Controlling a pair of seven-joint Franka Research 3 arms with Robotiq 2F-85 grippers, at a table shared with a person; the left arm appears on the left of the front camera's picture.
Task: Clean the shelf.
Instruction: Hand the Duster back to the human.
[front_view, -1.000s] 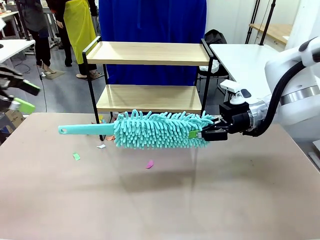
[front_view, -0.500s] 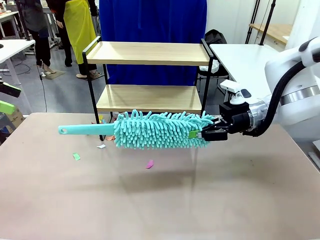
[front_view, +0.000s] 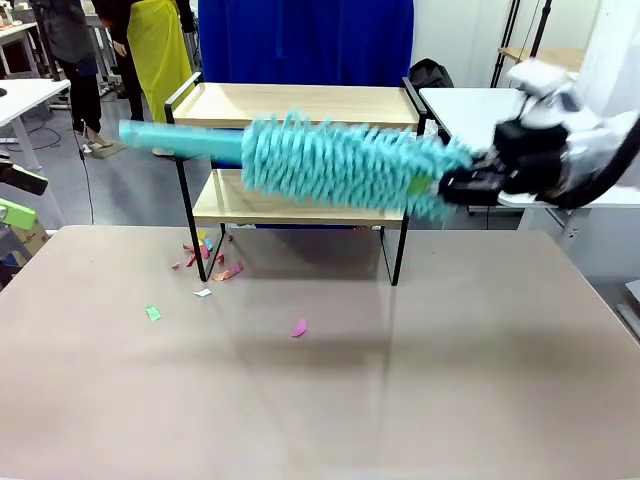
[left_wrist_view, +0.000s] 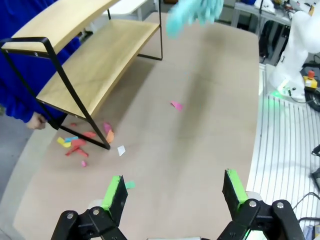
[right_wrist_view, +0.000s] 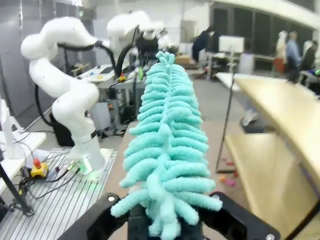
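The right gripper (front_view: 452, 186) is clamping its fingers on the fluffy end of a teal duster (front_view: 340, 160), holding it level in front of the shelf (front_view: 300, 105), between the two boards. The shelf is standing at the far edge of the table (front_view: 400, 380), with coloured paper scraps (front_view: 205, 262) lying by its left leg. The left gripper (left_wrist_view: 174, 192) is hovering over the table, fingers (left_wrist_view: 114, 192) spread wide apart and gripping nothing.

The shelf (front_view: 300, 150) stands at the far side of the table (front_view: 320, 400). A duster (front_view: 340, 162) hangs level in front of it, between its two boards, handle end toward the left, head toward the right gripper (front_view: 455, 185). Paper scraps (front_view: 205, 262) lie on the table by the shelf's front left leg, with a few nearer the middle.
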